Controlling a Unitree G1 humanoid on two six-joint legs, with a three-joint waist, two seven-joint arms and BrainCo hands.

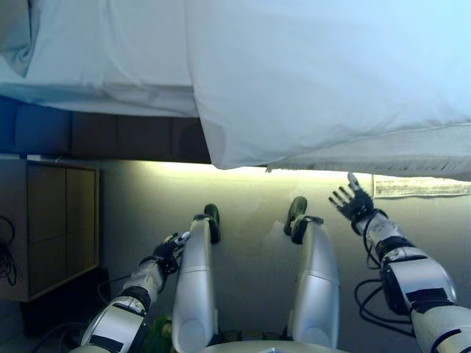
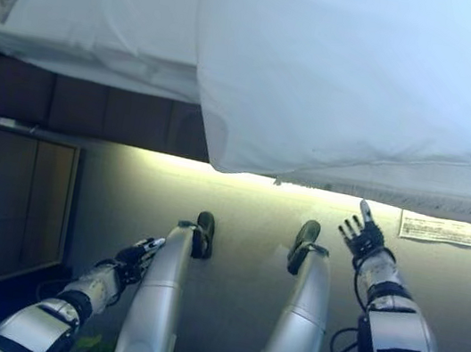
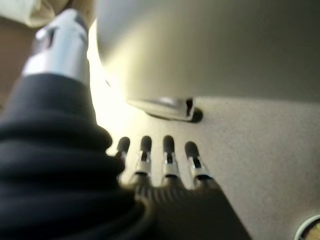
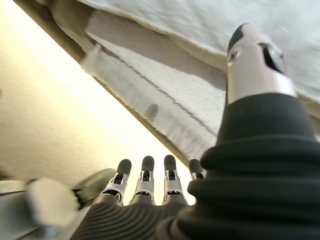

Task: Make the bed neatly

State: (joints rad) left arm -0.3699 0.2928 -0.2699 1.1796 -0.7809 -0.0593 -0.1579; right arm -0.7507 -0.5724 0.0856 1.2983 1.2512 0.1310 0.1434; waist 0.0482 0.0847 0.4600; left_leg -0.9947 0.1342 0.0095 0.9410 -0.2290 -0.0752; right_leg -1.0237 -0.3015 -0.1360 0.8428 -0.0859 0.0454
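The bed (image 1: pixel 132 140) fills the top of the eye views, with a dark base. A white duvet (image 1: pixel 324 81) hangs over its near edge on the right; a white sheet (image 1: pixel 110 59) covers the left part. A pillow corner (image 1: pixel 15 37) shows at the far left. My right hand (image 1: pixel 352 200) is open, fingers spread, held just below the duvet's hanging edge, touching nothing; its wrist view shows straight fingers (image 4: pixel 145 172) under the duvet hem (image 4: pixel 150 95). My left hand (image 1: pixel 171 246) hangs low by my side with relaxed fingers (image 3: pixel 167 150), empty.
A wooden bedside cabinet (image 1: pixel 55 228) stands at the left beside the bed. A pale mat (image 1: pixel 419 187) lies on the grey carpet (image 1: pixel 250 206) at the right, under the duvet edge.
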